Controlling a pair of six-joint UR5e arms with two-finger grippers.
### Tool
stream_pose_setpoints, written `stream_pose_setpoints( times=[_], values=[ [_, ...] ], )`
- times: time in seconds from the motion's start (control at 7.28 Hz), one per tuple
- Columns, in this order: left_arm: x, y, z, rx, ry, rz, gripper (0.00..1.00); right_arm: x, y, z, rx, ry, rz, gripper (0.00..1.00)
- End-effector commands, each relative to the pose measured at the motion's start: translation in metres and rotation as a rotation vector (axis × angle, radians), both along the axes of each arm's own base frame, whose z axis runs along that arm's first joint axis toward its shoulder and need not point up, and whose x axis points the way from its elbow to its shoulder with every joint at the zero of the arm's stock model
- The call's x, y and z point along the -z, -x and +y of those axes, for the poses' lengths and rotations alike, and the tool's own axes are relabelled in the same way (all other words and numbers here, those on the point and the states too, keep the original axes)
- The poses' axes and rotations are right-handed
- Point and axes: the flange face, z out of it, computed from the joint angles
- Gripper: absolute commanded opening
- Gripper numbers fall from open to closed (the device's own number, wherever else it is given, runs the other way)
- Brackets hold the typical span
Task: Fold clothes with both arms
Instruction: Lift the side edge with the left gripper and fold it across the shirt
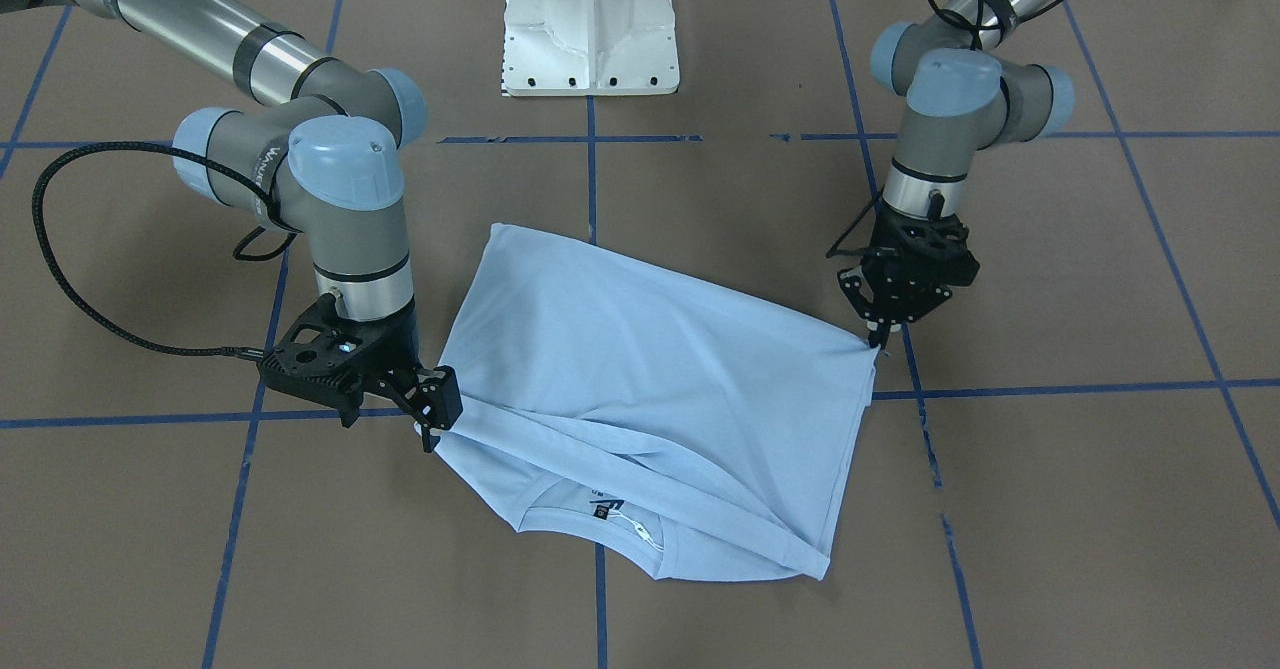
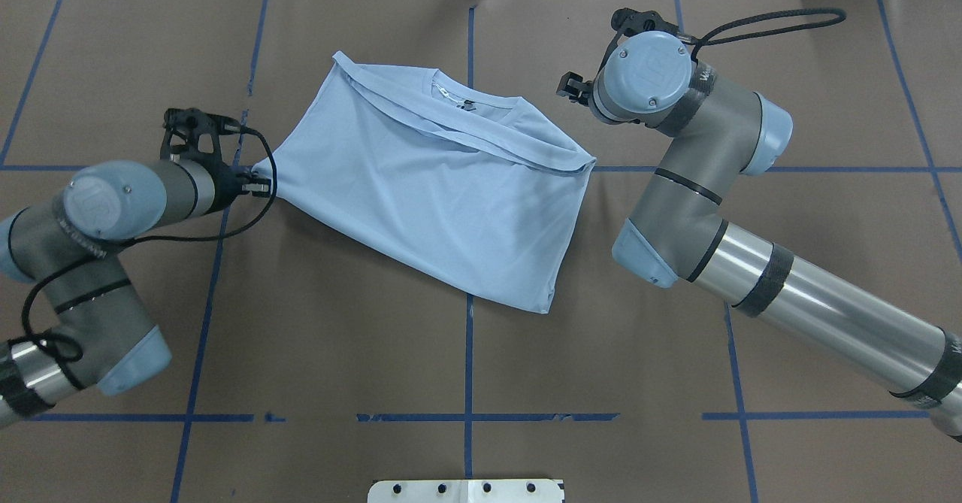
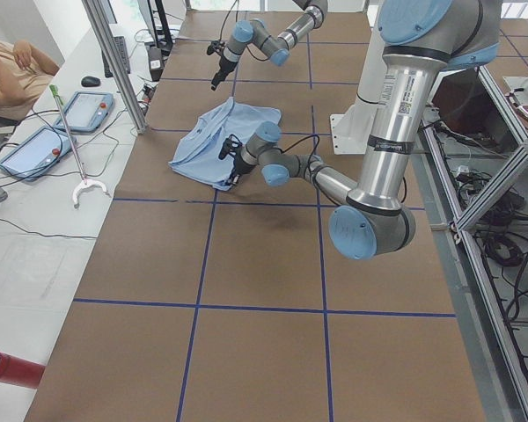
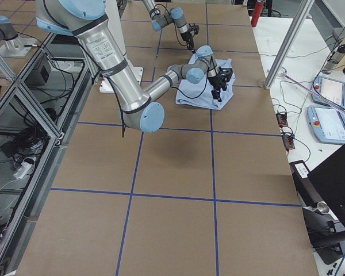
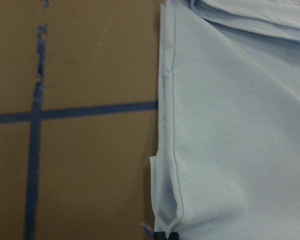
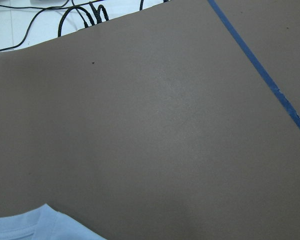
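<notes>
One corner of the T-shirt [image 1: 650,369], folded on the table [image 1: 1050,509], is pinched tight by the left gripper [image 1: 878,339] in my front view, wrist pointing down, while the right gripper [image 1: 432,425] tilts at the opposite edge, open and empty; overhead, the collar label [image 2: 467,104] is too small to read.

T-shirt [image 1: 640,379]: one; you have a single pale blue garment to count.
Robot arms: two, the left arm [image 2: 113,202] and the right arm [image 2: 827,307].
Grippers: two, the left gripper [image 1: 880,337] and the right gripper [image 1: 435,419], one for each arm.
White pedestal base [image 1: 590,29]: one.
Tables [image 1: 1100,509]: more than one.
Teach pendants: two beside the table, the far pendant [image 3: 90,110] and the near pendant [image 3: 31,151].
Person [image 3: 13,75]: one, which you see only partly.
Computer mouse [image 3: 90,81]: one.
Grabber stick [image 3: 70,145]: one.
Red cylinder [image 3: 9,369]: one.
</notes>
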Motion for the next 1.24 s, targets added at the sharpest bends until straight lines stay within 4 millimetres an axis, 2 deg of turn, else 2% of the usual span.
stream_pose_setpoints(
  times=[0.0, 0.14, 0.27, 0.41, 0.55, 0.69, 0.82, 0.96, 1.1],
  values=[
    [0.014, -0.001, -0.114, 0.067, -0.018, -0.081, 0.00, 0.004, -0.001, 0.000, 0.001, -0.012, -0.016, 1.00],
    [0.013, -0.001, -0.159, 0.074, -0.043, -0.116, 0.00, 0.005, -0.001, 0.002, 0.002, -0.017, -0.024, 1.00],
    [-0.002, 0.005, -0.194, 0.071, -0.083, -0.149, 0.00, 0.006, -0.001, 0.002, 0.002, -0.019, -0.026, 1.00],
    [0.004, 0.008, -0.220, 0.061, -0.108, -0.187, 0.00, 0.014, -0.004, 0.004, 0.002, -0.031, -0.039, 1.00],
    [0.001, 0.009, -0.222, 0.061, -0.105, -0.192, 0.00, 0.024, -0.008, 0.008, 0.001, -0.044, -0.056, 1.00],
    [0.004, 0.013, -0.219, 0.057, -0.120, -0.167, 0.24, 0.036, -0.003, 0.011, -0.003, -0.067, -0.092, 1.00],
    [0.009, 0.020, -0.205, 0.054, -0.149, -0.133, 0.99, 0.037, 0.012, 0.023, 0.016, -0.120, -0.137, 1.00],
    [0.020, 0.029, -0.190, 0.039, -0.176, -0.096, 1.00, 0.048, 0.029, 0.035, -0.034, -0.203, -0.150, 1.00],
    [0.022, 0.030, -0.179, -0.015, -0.161, -0.045, 1.00, 0.044, 0.047, 0.051, -0.033, -0.229, -0.130, 0.98]
  ],
)
